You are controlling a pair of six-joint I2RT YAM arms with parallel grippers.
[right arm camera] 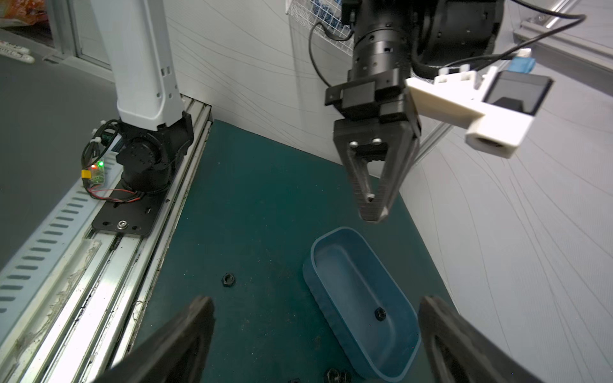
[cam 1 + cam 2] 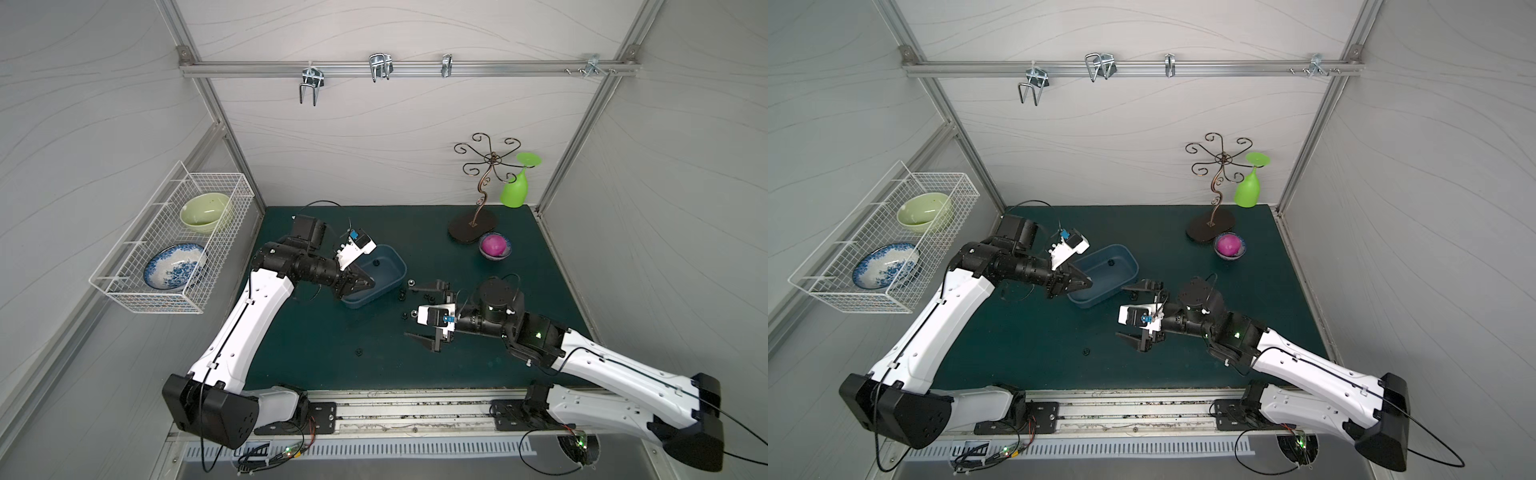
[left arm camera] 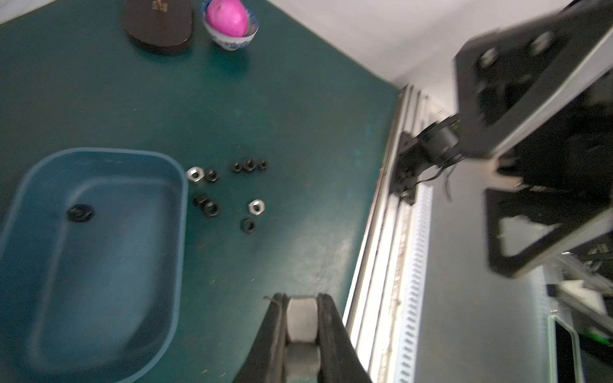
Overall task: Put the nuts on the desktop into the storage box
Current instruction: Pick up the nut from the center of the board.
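**Ana:** Start at the front. What lies nearest?

**Ben:** A lone nut [image 2: 358, 352], black, on the desktop [image 2: 316, 374]. It is well apart from both grippers.

**Ana:** And past it?

**Ben:** The right gripper [image 1: 316, 298], raised off the surface. Its jaws are spread wide with nothing between them. It hangs over the loose nuts [image 3: 229, 192], black ones and two silver ones. They lie scattered just beside the storage box [image 3: 183, 212], on its side toward the right arm.

**Ana:** The left gripper [image 3: 301, 298]?

**Ben:** Clamped on a silver nut [image 3: 300, 323]. The left wrist view shows the nut pinched between the two fingertips.

**Ana:** Where is that nut relative to the box?

**Ben:** In both top views the fingertips overlap the end of the box nearest the left arm. The right wrist view shows them well above its rim. I cannot tell whether the nut hangs squarely over the hollow or just outside the rim.

**Ana:** Anything inside?

**Ben:** One dark nut [image 2: 376, 262] lies on the box floor. It sits toward the end away from the left gripper and touches neither finger.

**Ana:** Farther back?

**Ben:** A small bowl [image 2: 494, 255] holding a magenta ball sits just beside the dark foot of a wire stand [image 2: 467, 232]. Both are near the back wall, well apart from the box.
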